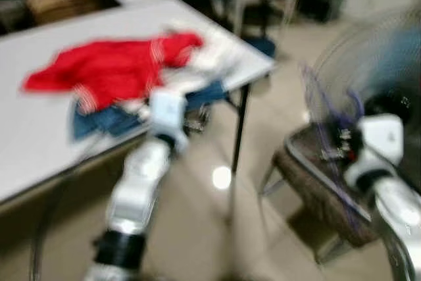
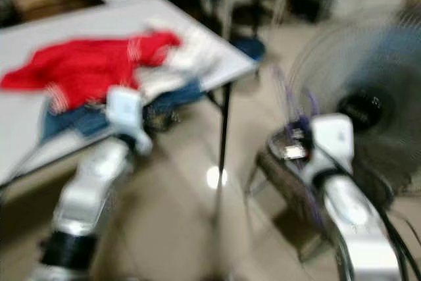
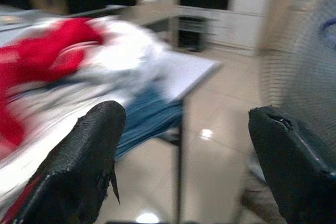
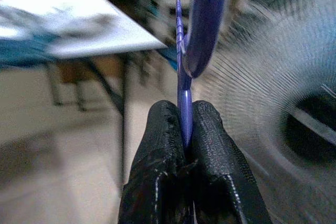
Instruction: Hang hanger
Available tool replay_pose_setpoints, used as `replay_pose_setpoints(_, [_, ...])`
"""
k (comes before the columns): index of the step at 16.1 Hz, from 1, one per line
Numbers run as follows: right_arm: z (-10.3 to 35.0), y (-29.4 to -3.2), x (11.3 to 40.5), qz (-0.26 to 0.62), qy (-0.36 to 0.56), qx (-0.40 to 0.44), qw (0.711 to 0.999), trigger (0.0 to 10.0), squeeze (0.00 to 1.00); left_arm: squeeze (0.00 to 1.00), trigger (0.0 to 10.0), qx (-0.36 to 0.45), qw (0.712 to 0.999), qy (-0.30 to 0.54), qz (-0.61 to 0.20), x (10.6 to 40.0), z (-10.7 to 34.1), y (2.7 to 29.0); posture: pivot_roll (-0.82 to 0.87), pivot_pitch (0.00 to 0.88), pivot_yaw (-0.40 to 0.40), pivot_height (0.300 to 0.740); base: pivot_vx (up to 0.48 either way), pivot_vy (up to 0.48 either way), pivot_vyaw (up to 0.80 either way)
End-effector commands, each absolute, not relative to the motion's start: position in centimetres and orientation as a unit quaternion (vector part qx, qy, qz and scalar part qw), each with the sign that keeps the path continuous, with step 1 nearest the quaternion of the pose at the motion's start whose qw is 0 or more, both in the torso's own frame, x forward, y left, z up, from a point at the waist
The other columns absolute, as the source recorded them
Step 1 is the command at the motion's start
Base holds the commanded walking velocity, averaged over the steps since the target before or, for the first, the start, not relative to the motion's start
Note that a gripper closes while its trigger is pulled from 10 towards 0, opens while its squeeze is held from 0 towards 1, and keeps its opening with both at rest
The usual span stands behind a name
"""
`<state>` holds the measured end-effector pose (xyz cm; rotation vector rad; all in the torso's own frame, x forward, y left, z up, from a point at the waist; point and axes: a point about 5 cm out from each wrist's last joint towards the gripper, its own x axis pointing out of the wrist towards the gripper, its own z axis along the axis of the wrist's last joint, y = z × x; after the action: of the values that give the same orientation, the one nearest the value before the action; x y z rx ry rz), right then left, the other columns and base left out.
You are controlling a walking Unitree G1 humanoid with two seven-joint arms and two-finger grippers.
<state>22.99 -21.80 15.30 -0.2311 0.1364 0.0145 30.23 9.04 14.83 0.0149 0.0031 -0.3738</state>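
Pinching purple hanger (image 4: 185, 77) between closed fingers, right hand (image 4: 185, 135).

Clothes pile (image 1: 125, 77) on table (image 1: 39, 143) at left; fan (image 1: 375, 90) right, chair (image 1: 316, 182) before fan.

Purple plastic hanger (image 4: 185, 72) — thin, notched edge (hook blurred), upright, pinched between black fingertips (image 4: 157, 145)
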Motion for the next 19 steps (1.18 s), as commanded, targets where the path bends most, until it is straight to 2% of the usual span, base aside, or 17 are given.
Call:
replay_pose_setpoints(1, [16.0,-21.3,23.3,0.015,0.049,-0.115,0.992,10.0,0.0,0.0,10.0,0.016,0.985,-0.01,-0.173,30.5,15.5,10.0,-0.12,0.035,-0.003,0.74,0.322,0.0,0.0])
replay_pose_setpoints(5, [16.1,-20.9,23.4,0.029,0.044,-0.124,0.991,10.0,0.0,0.0,10.0,0.021,0.985,-0.013,-0.17,30.6,15.5,10.0,-0.12,0.031,-0.005,0.74,0.33,0.0,0.0])
replay_pose_setpoints(7, [16.2,-19.5,23.2,0.09,0.041,-0.171,0.98,10.0,0.0,0.0,10.0,0.025,0.987,-0.032,-0.158,30.8,16.1,10.3,-0.12,0.03,-0.003,0.74,0.338,0.0,0.8])
replay_pose_setpoints(13, [16.8,-18.8,23.3,0.105,0.006,-0.178,0.978,10.0,0.0,0.0,10.0,0.019,0.988,-0.081,-0.131,31.0,17.6,11.1,-0.11,0.024,-0.002,0.74,0.356,0.0,0.8])
replay_pose_setpoints(16, [17.0,-19.0,23.3,0.088,-0.004,-0.15,0.985,10.0,0.0,0.0,10.0,0.038,0.983,-0.059,-0.172,30.8,16.9,10.2,-0.11,0.021,-0.001,0.74,0.216,0.0,0.0])
replay_pose_setpoints(17, [16.9,-19.3,23.4,0.078,-0.003,-0.153,0.985,10.0,0.0,0.17,10.0,0.034,0.976,-0.046,-0.209,30.5,16.3,9.6,-0.11,0.018,0.0,0.74,0.0,0.0,0.0])
replay_pose_setpoints(18, [16.9,-19.4,23.4,0.073,-0.004,-0.152,0.986,10.0,0.0,1.0,10.0,0.026,0.973,-0.031,-0.226,30.4,15.8,9.5,-0.11,0.018,0.001,0.74,0.0,0.0,0.0])
replay_pose_setpoints(19, [16.9,-19.5,23.4,0.073,-0.004,-0.151,0.986,10.0,0.0,1.0,10.0,0.029,0.973,-0.023,-0.228,30.5,15.6,9.5,-0.11,0.015,0.003,0.74,0.0,0.0,0.0])
